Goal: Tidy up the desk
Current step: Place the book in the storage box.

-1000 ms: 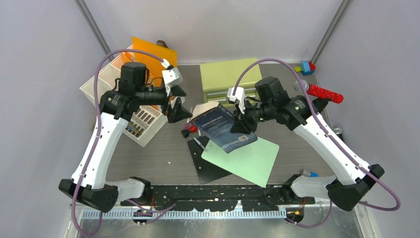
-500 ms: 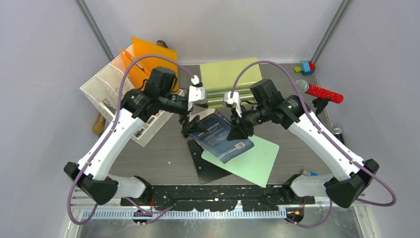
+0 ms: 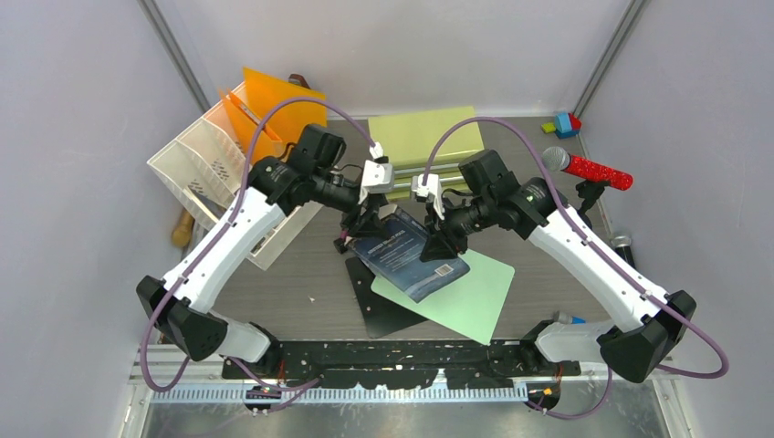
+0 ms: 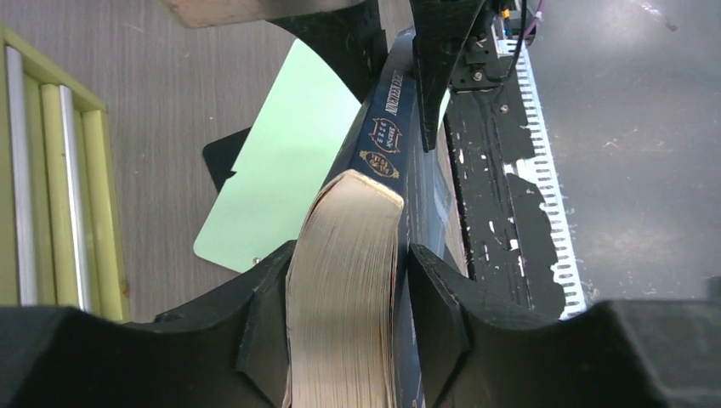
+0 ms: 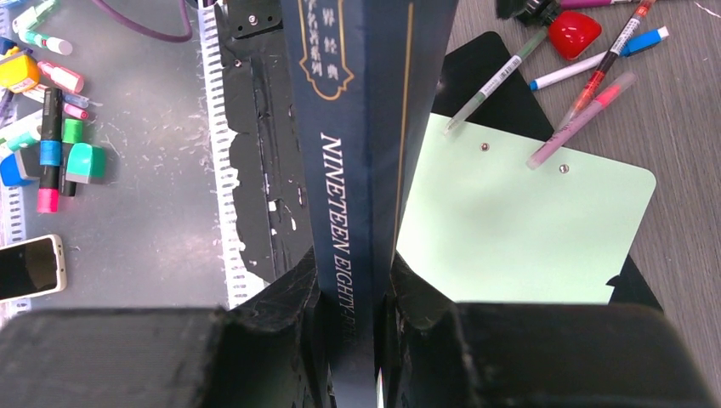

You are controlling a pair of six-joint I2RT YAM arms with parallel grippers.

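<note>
Bare desk [image 3: 301, 274] lies open left of the clipboards [image 3: 465, 297], between them and the rack [image 3: 205, 164]. Behind the book [image 3: 411, 251] the cabinet [image 3: 424, 137] closes the way; pens [image 5: 582, 119] seem to litter the gap beneath.

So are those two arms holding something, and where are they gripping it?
Both hold one dark blue book. The right gripper clamps across its spine edge, and the left gripper pinches the covers at the page edge.

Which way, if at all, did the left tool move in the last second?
Yes: the left tool went right, away from the white organizer, onto the dark blue book.
</note>
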